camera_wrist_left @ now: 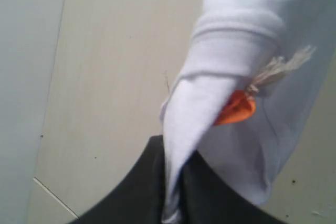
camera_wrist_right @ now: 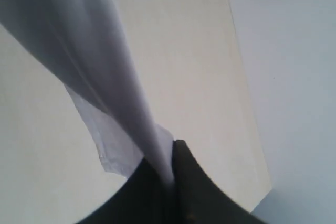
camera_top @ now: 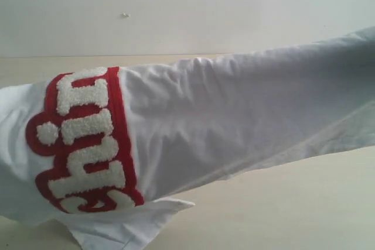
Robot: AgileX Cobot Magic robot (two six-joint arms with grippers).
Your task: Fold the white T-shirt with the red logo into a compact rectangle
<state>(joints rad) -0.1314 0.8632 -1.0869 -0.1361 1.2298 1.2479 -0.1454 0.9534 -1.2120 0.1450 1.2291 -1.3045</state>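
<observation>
Exterior: the shirt (camera_top: 234,115) hangs stretched across the frame above the table (camera_top: 304,203), logo (camera_top: 88,139) at left centre, apparently pulled taut so it can be laid flat for folding (neither arm shows here). Left wrist: the left gripper (camera_wrist_left: 176,192) pinches cloth near the collar (camera_wrist_left: 236,40) and orange tag (camera_wrist_left: 236,109), angled toward the table. Right wrist: the right gripper (camera_wrist_right: 170,187) clamps a thin fold of cloth, raised over the tabletop.

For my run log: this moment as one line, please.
left gripper: shut on white T-shirt near collar | right gripper: shut on white T-shirt | state: held up, stretched between grippers | red logo: visible
</observation>
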